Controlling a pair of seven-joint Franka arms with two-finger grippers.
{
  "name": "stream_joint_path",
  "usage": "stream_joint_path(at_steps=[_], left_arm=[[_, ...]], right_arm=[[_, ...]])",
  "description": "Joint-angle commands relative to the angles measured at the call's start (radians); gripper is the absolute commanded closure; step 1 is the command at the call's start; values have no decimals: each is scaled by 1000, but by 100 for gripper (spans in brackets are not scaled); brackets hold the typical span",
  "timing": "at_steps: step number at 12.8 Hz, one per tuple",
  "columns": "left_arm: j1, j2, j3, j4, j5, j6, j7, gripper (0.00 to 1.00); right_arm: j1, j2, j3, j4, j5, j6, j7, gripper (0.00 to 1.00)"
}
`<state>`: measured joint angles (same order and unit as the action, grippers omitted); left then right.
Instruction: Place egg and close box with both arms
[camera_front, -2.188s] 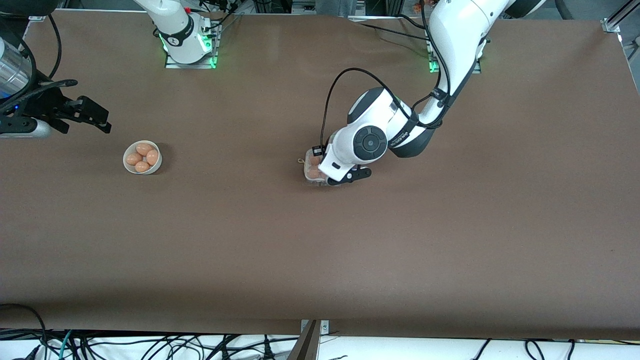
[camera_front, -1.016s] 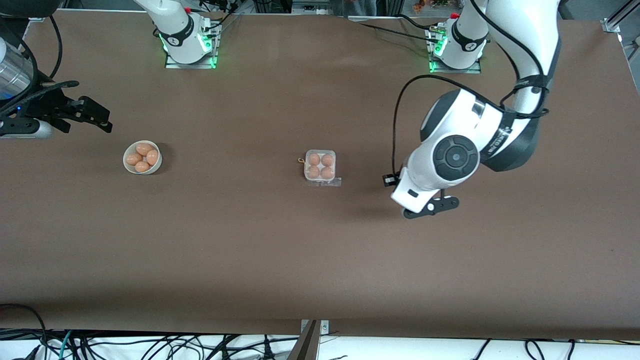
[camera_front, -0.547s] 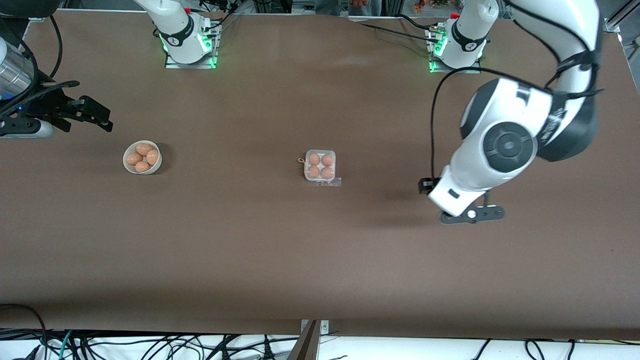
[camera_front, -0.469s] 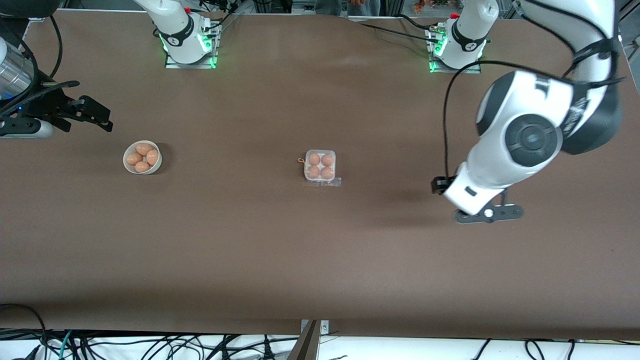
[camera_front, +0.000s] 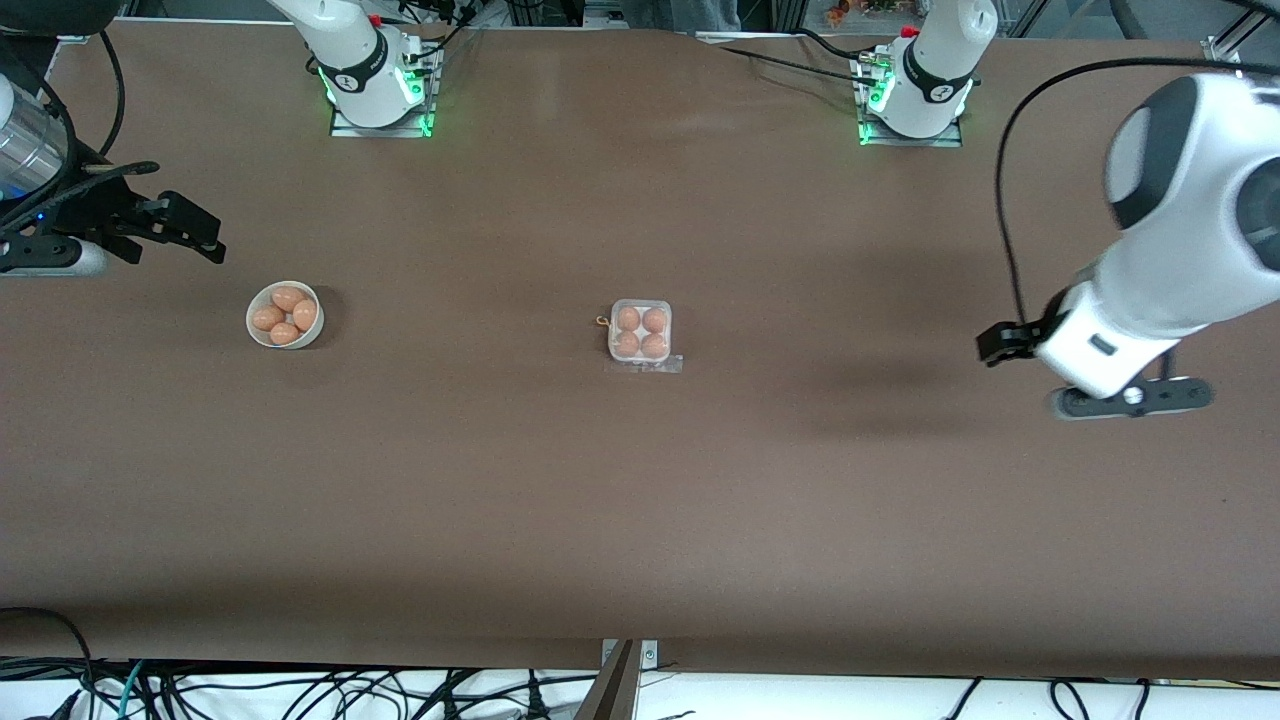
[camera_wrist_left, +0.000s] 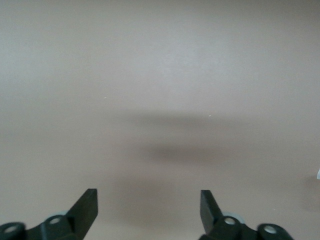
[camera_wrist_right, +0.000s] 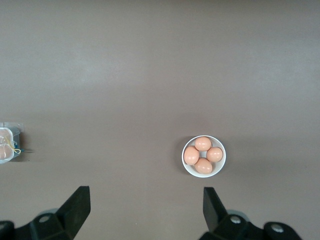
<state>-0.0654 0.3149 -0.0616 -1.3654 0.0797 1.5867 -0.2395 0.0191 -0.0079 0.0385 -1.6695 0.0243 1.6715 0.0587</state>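
Observation:
The box (camera_front: 640, 334) sits mid-table, its clear lid down over several orange-brown eggs (camera_front: 628, 319) that fill its cells. One edge of the box (camera_wrist_right: 6, 145) also shows in the right wrist view. My left gripper (camera_front: 1130, 396) hangs over bare table toward the left arm's end, well away from the box. It is open, and only tabletop shows between its fingertips (camera_wrist_left: 147, 192). My right gripper (camera_front: 200, 236) waits over the right arm's end of the table, open and empty (camera_wrist_right: 146, 190).
A round white bowl (camera_front: 285, 316) with several more eggs stands toward the right arm's end, level with the box; it shows in the right wrist view too (camera_wrist_right: 203, 155). Brown tabletop (camera_front: 640, 500) stretches around both. Cables hang along the table's front edge.
My left arm has lifted off the box and swung toward its own end of the table, its fingers spreading wider. Box, bowl and right arm have not moved.

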Motion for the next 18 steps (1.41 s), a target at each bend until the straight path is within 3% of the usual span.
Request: stream_joint_path(at_steps=[1, 7, 12, 18], left_arm=[[71, -99, -4, -83, -51, 9, 55, 2], [58, -143, 81, -158, -124, 22, 95, 1], [49, -166, 86, -181, -90, 21, 101, 0], [25, -177, 95, -201, -28, 21, 262, 1]], right_arm=[[-5, 0, 4, 14, -4, -18, -2, 0], [-5, 0, 4, 14, -6, -18, -2, 0], [-5, 2, 4, 14, -12, -10, -2, 0], [-5, 2, 4, 11, -12, -9, -2, 0]])
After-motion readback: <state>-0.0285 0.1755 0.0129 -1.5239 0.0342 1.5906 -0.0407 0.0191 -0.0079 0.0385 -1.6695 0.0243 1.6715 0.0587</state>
